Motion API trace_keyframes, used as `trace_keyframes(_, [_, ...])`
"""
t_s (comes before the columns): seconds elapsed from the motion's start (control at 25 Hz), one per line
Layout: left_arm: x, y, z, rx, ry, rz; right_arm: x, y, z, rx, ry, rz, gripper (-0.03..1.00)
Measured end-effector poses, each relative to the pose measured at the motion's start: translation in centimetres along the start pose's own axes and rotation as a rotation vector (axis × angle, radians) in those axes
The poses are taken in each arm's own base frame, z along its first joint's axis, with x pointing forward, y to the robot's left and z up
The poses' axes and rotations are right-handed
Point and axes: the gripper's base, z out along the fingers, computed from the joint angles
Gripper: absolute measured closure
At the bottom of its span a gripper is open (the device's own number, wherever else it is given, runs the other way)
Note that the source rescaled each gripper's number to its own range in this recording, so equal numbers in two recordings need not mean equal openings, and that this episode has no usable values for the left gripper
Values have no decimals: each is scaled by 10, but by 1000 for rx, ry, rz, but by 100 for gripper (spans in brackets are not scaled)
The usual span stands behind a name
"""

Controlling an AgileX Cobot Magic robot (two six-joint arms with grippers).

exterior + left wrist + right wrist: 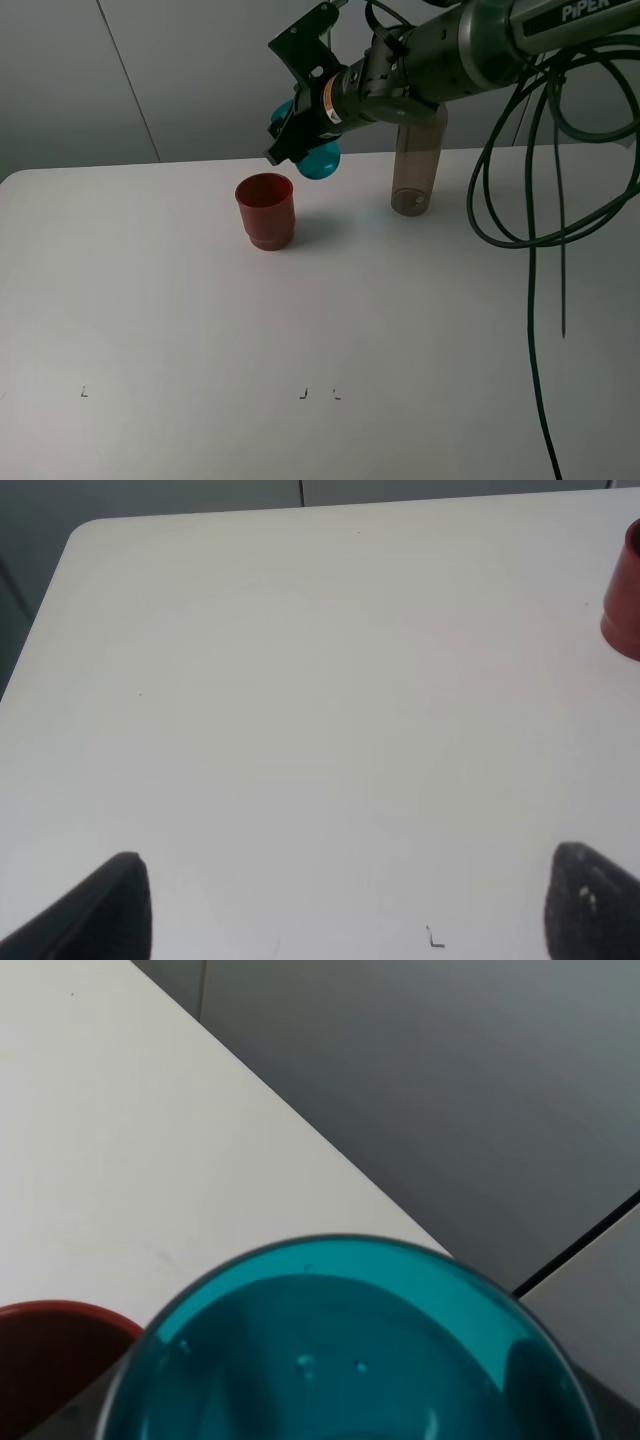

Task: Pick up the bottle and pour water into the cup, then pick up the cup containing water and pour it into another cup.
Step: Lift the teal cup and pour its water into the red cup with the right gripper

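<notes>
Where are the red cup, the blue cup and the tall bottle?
red cup [266,215]: high camera view, on its outer side wall.
blue cup [323,160]: high camera view, on the teal part that shows.
tall bottle [416,165]: high camera view, on its smoky body.

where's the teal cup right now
In the exterior high view the teal cup hangs tilted in the right gripper, above and just right of the red cup, left of the standing bottle.

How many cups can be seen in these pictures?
2. The red cup stands upright on the table. The teal cup is held tilted by the right gripper, in the air beside and above the red one. None seems hidden.
</notes>
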Motion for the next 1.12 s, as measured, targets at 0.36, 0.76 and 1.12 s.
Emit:
trace_keyframes(0.36, [0, 0, 0, 0, 0, 0, 0, 0, 0, 3, -2, -74, 88])
trace_keyframes(0.76, [0, 0, 0, 0, 0, 0, -2, -1, 0, 7, -8, -143, 88])
trace_keyframes(1.12, [0, 0, 0, 0, 0, 0, 3, 1, 8, 1, 7, -143, 88])
